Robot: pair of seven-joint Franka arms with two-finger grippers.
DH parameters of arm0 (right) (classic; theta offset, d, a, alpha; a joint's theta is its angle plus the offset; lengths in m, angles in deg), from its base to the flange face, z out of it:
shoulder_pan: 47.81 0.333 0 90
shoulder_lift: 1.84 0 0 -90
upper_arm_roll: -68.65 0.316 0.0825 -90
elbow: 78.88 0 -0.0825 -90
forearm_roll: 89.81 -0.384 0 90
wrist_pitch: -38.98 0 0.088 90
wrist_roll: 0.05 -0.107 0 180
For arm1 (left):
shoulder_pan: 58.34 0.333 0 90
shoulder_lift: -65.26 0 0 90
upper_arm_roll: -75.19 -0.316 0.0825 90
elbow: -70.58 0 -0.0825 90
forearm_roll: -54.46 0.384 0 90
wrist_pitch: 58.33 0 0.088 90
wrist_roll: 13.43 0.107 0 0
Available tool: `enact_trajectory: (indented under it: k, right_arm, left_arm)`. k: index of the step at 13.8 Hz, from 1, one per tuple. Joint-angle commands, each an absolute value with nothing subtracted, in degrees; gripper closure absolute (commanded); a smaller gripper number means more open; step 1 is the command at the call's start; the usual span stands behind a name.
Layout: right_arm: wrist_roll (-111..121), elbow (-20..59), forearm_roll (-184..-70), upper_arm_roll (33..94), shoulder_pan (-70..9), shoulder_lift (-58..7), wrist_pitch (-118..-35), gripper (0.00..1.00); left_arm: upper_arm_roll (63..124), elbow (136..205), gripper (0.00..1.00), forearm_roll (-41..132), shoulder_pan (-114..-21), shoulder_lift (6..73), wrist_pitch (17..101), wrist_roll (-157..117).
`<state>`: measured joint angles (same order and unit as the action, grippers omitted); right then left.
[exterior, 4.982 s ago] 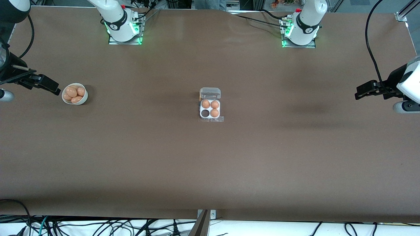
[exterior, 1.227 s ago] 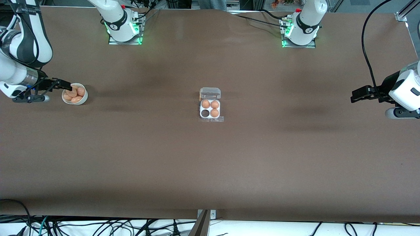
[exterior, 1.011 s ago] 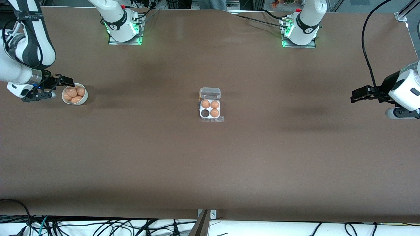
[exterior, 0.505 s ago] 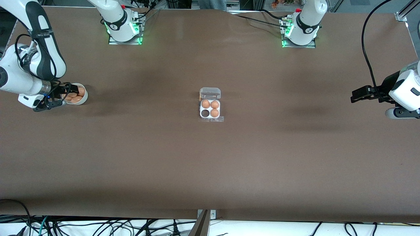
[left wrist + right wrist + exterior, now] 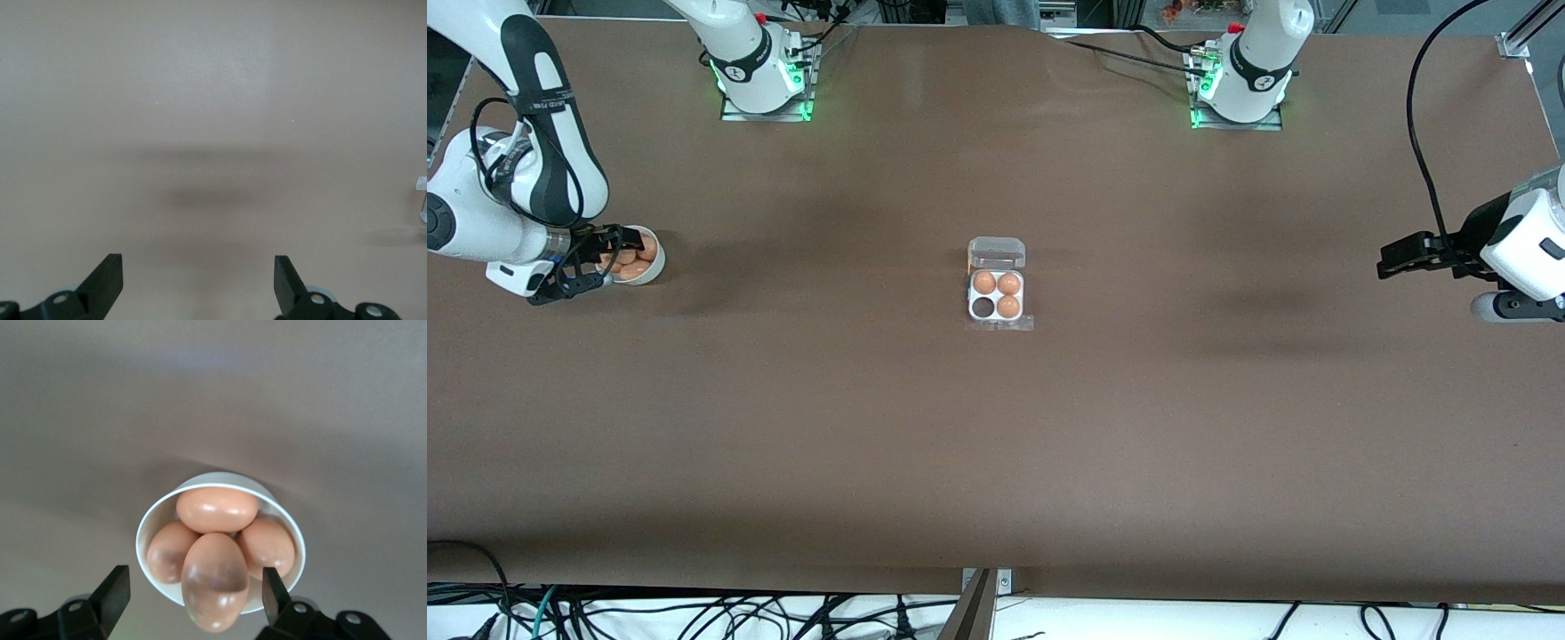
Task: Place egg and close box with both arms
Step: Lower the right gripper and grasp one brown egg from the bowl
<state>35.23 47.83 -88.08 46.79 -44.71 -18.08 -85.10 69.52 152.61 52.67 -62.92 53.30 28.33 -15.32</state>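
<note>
Toward the right arm's end of the brown matte table (image 5: pixel 996 444), a round white bowl (image 5: pixel 651 265) held four smooth orange-brown eggs, the topmost egg (image 5: pixel 215 580) oval and glossy, piled on the other three. Around that bowl hovered the right gripper (image 5: pixel 601 253), its black fingers (image 5: pixel 112 595) spread wide to either side of the top egg and not touching it. At mid-table sat the box (image 5: pixel 996 296), a square clear-plastic carton with a whitish tray, its transparent lid tipped open toward the bases; three cells held eggs and the cell nearer the camera toward the right arm's end lay dark. Bare tabletop surrounded it. Well apart, the left gripper (image 5: pixel 1396 256) waited over the table's other end, fingers (image 5: pixel 107 280) wide apart.
</note>
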Motion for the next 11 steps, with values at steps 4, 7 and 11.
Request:
enact_trajectory:
  k: [4,7,11]
  right_arm:
    - [36.78,45.57,-87.70,46.68,-45.27,-20.91,-83.45,0.23]
    - [36.43,44.26,-87.70,46.68,-45.27,-21.61,-81.00,0.35]
    - [36.78,40.48,-87.62,46.68,-45.44,-23.90,-76.77,0.42]
  left_arm:
    - [69.83,151.53,0.00,53.93,-62.56,53.04,27.89,-14.22]
    - [69.83,151.53,0.00,53.93,-62.64,53.04,27.97,-14.22]
    - [69.83,151.53,0.00,53.93,-62.64,53.04,27.97,-14.22]
